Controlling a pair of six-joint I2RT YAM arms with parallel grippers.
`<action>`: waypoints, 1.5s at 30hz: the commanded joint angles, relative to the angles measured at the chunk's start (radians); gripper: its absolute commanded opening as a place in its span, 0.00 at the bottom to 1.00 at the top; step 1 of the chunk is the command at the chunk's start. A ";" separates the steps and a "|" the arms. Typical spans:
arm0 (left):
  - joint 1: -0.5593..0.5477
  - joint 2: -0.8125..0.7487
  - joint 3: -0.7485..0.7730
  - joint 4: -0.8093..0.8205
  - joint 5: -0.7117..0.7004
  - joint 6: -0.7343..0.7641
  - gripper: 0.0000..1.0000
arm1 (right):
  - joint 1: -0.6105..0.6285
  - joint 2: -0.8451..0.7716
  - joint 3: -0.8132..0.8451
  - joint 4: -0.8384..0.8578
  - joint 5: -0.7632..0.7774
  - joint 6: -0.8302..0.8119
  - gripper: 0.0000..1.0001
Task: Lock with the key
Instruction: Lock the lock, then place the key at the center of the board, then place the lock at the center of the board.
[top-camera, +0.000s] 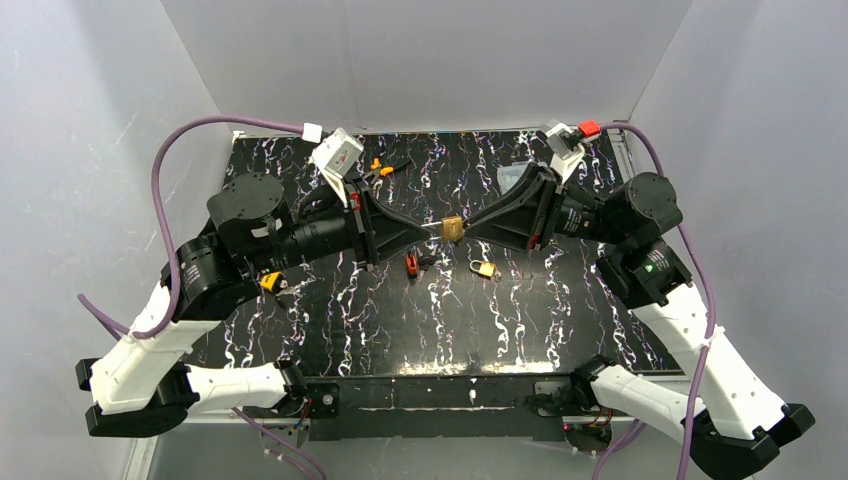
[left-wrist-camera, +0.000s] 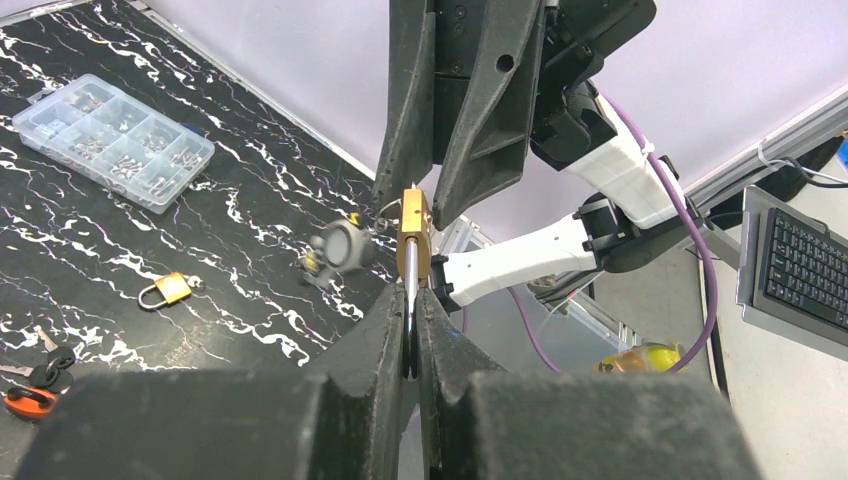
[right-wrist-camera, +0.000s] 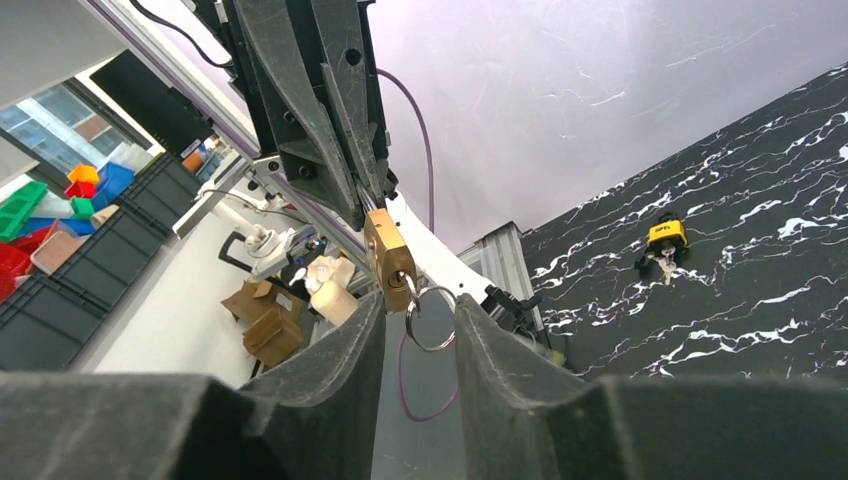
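Note:
A brass padlock (top-camera: 452, 228) hangs in mid-air between the two arms. My left gripper (left-wrist-camera: 411, 318) is shut on its silver shackle (left-wrist-camera: 411, 300), with the brass body (left-wrist-camera: 411, 235) sticking out beyond the fingertips. A key sits in the keyhole at the lock's bottom end, and its steel ring (right-wrist-camera: 432, 318) dangles from it. My right gripper (right-wrist-camera: 420, 312) is open, one finger on each side of the key and ring. Its left finger (right-wrist-camera: 350, 340) is close beside the lock body (right-wrist-camera: 390, 258), and the ring hangs free in the gap.
On the black marbled table (top-camera: 330, 320) lie a second brass padlock (top-camera: 484, 269), black-headed keys, a yellow padlock (top-camera: 271, 282), orange bits (top-camera: 378, 167) and a clear parts box (left-wrist-camera: 112, 141). White walls close off three sides.

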 joint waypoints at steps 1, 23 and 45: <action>0.001 0.001 0.037 0.027 -0.001 -0.002 0.00 | -0.006 -0.010 0.022 0.062 -0.015 0.005 0.34; 0.002 -0.021 0.064 -0.101 -0.053 0.051 0.00 | -0.026 -0.088 -0.034 -0.057 0.057 -0.088 0.01; 0.002 0.005 -0.303 -0.221 -0.265 -0.094 0.00 | -0.053 -0.130 -0.278 -0.333 0.238 -0.060 0.01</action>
